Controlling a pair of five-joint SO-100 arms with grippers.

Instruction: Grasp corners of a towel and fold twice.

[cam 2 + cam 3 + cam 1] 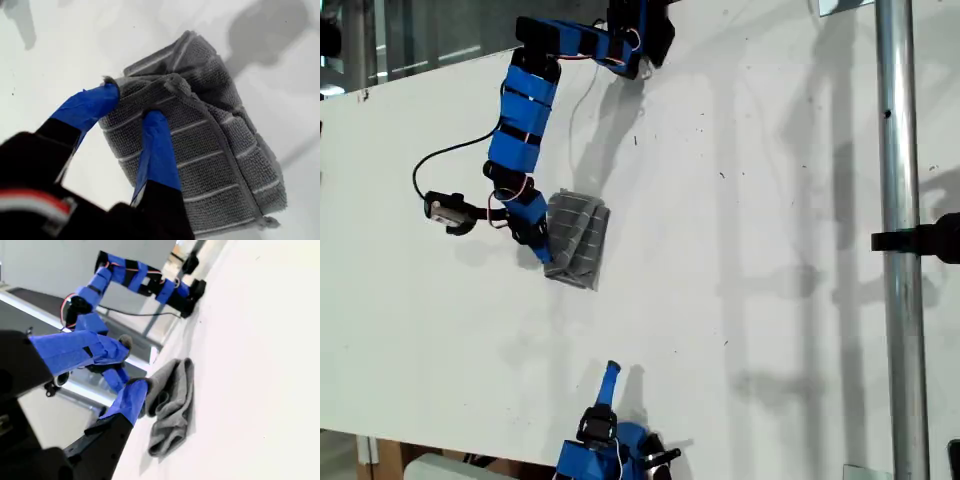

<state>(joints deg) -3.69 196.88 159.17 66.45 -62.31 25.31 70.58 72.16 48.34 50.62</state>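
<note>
My second end effector [611, 372] is nearest to the exterior camera, at the near edge of the white desk [770, 300], and it is well apart from the towel [578, 238]. In the second wrist view its two blue fingers [131, 399] stand apart with nothing between them, so it is released. From there the towel [170, 410] is seen farther away on the desk as a folded heap.

Farther in, the towel lies on the desk as a thick folded bundle. It is grey with thin pale stripes, and several layers are stacked on each other. One corner [272, 221] of the bundle points away from my first end effector.

My first end effector [542, 245] is at the side of the towel that is toward the exterior view's left. In the first wrist view its two blue fingers [157, 150] stand apart above the folded edge of the towel [215, 150]: both hover over the cloth without pressing on it, so it is part open and holds nothing.

Beyond the towel, the first arm [525, 115] rises to its base [635, 35] at the far edge of the desk.
</note>
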